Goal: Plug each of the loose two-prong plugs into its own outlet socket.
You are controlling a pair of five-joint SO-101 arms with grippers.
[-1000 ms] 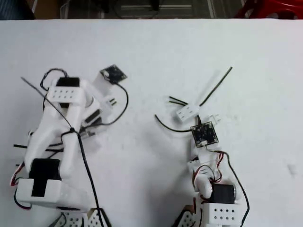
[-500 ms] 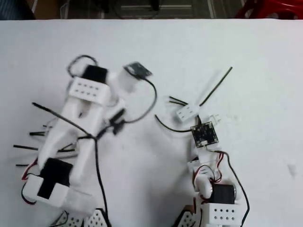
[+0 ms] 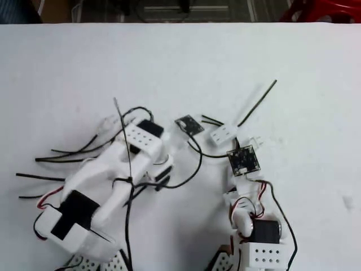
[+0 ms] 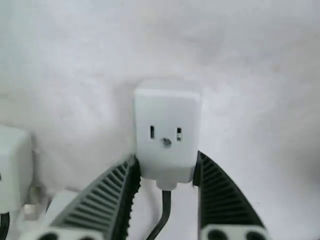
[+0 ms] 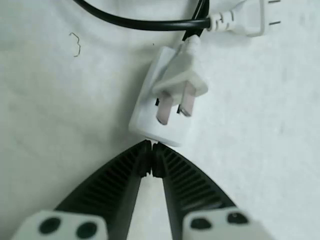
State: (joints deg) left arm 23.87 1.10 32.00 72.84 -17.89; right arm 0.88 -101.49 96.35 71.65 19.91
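My left gripper [image 4: 165, 175] is shut on a white outlet socket [image 4: 167, 132], its two slots facing the camera and a black cord [image 4: 162, 222] running back between the jaws. In the high view the left arm [image 3: 107, 175] lies angled toward the table's middle. My right gripper [image 5: 151, 156] is shut on nothing, its tips just short of a second white socket block [image 5: 150, 120]. A white two-prong plug [image 5: 182, 80] lies tilted on that block, prongs resting on its face. Another white plug [image 5: 247, 17] lies beyond it. The high view hides this block but shows that plug [image 3: 257, 141].
Several loose black cables [image 3: 51, 158] trail at the left behind the left arm. A black cord [image 5: 140, 22] curves past the far side of the block. A thin black wire [image 3: 259, 101] runs up and right. A white object [image 4: 12, 165] sits beside the left gripper.
The left arm has swung right and toward the table's middle, carrying the socket and dragging its cables along. The right arm and the block by it have stayed still.
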